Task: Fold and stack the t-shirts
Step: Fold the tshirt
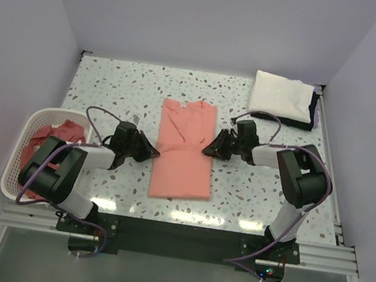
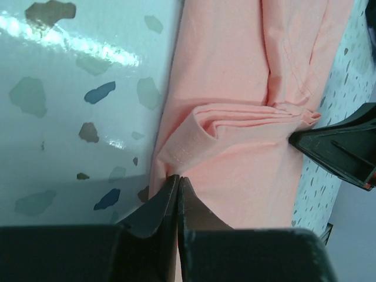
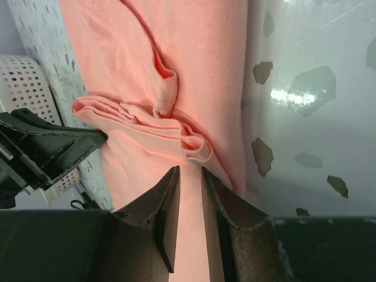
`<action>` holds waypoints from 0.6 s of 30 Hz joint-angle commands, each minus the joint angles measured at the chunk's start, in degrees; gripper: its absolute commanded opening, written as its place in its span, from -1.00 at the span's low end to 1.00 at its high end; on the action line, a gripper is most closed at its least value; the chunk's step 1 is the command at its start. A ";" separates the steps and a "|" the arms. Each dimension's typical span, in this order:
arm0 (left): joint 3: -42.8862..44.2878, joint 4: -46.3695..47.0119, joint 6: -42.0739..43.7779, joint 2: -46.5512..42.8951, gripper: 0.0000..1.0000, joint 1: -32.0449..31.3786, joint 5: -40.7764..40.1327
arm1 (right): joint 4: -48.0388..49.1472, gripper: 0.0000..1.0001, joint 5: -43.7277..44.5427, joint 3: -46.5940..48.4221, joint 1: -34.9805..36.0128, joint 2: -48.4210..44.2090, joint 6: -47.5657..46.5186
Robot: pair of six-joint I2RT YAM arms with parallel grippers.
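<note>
The left gripper is pressed shut, its fingertips meeting on the 9 o'clock edge of the t-shirt. In the left wrist view that edge curls up off the table towards the tips. The right gripper faces it from the shirt's 3 o'clock edge. Its fingers stand narrowly apart, with pink cloth filling the slit between them. The two grippers point at each other across the middle of the shirt. Between them the cloth is gathered into a low ridge of soft folds, which is bulkier near the left gripper's tips.

The t-shirt lies at the centre of the speckled table, folded into a long strip. Its collar end points to 12 o'clock and its hem end to 6 o'clock, and both ends lie flat on either side of the ridge.

At about 8 o'clock on the table, beside the left arm, is a white lattice basket with more crumpled shirts of the same salmon pink inside. In the 1 o'clock corner sits a white folded cloth on top of something dark, well apart from the t-shirt
</note>
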 commanded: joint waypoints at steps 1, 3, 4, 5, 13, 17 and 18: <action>-1.50 -5.11 2.18 -2.88 -0.85 0.02 -3.34 | -6.09 -0.47 4.16 -2.15 -0.14 -1.45 -4.07; -0.27 -5.73 2.62 -4.20 -0.85 0.11 -3.34 | -7.49 -0.47 4.16 -1.36 -0.23 -2.50 -4.60; 0.35 -5.91 3.32 -4.38 -0.85 0.11 -3.43 | -7.94 -0.46 4.34 -1.01 -0.14 -2.94 -4.95; 1.74 -6.00 3.59 -4.47 -0.85 0.11 -3.43 | -8.29 -0.46 4.60 -0.22 -0.14 -3.38 -5.21; 7.91 -5.30 4.91 -0.78 -0.85 0.11 -2.38 | -11.81 -0.46 5.31 4.44 -0.14 -5.32 -5.92; 8.17 -4.59 4.73 -0.95 -0.85 0.11 -1.67 | -12.51 -0.45 5.48 5.40 -0.14 -6.63 -5.92; 8.35 -4.50 4.99 -0.95 -0.85 0.02 -1.58 | -12.77 -0.45 5.57 5.50 -0.23 -6.90 -5.92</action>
